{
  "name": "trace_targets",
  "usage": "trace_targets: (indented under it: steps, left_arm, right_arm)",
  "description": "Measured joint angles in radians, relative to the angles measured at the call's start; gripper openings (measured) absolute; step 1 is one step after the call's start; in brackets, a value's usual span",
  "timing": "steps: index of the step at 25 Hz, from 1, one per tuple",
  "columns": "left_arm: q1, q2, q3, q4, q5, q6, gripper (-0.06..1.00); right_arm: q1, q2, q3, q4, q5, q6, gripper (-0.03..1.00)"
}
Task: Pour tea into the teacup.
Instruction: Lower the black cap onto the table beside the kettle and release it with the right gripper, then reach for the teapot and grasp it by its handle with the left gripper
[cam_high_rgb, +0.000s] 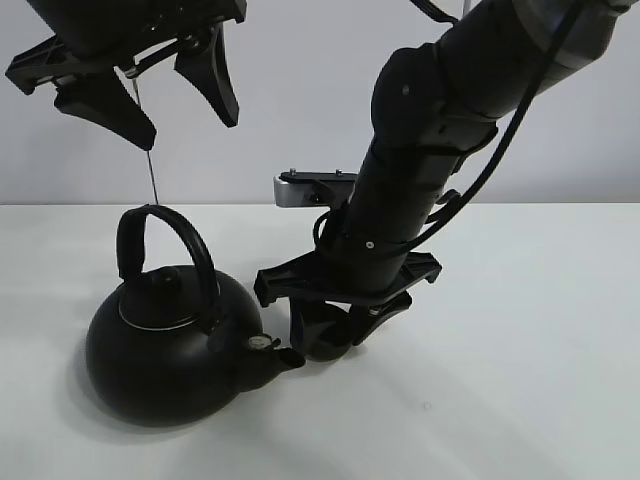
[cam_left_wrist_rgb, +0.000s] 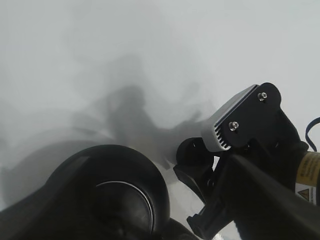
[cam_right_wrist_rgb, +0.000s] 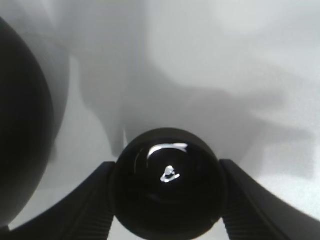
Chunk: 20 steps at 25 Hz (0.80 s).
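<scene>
The teacup (cam_right_wrist_rgb: 167, 187) is small, round and black, with no handle and a white glint in its dark hollow. The right pincer (cam_high_rgb: 340, 335) is clamped on its sides, low at the table (cam_high_rgb: 520, 380), just beside the spout of the black kettle (cam_high_rgb: 165, 355). The left pincer (cam_high_rgb: 165, 95) hangs with its fingers apart, holding nothing, above the kettle's arched handle. The table is plain white, and a pale grey wall (cam_high_rgb: 300, 90) stands behind it.
</scene>
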Motion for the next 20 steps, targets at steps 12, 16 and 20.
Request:
trace_targets:
  steps: [12,16,20]
  left_arm:
    - [0.0,0.0,0.0,0.0,-0.001,0.0,0.52]
    - [0.0,0.0,0.0,0.0,-0.001,0.0,0.52]
    - [0.0,0.0,0.0,0.0,-0.001,0.0,0.52]
  right_arm:
    - [0.0,0.003,0.0,0.02,0.009,-0.001,0.47]
    - [0.0,-0.016,0.002,0.02,0.012,-0.001,0.47]
    - [0.0,-0.039,0.002,0.022,0.028,-0.001,0.47]
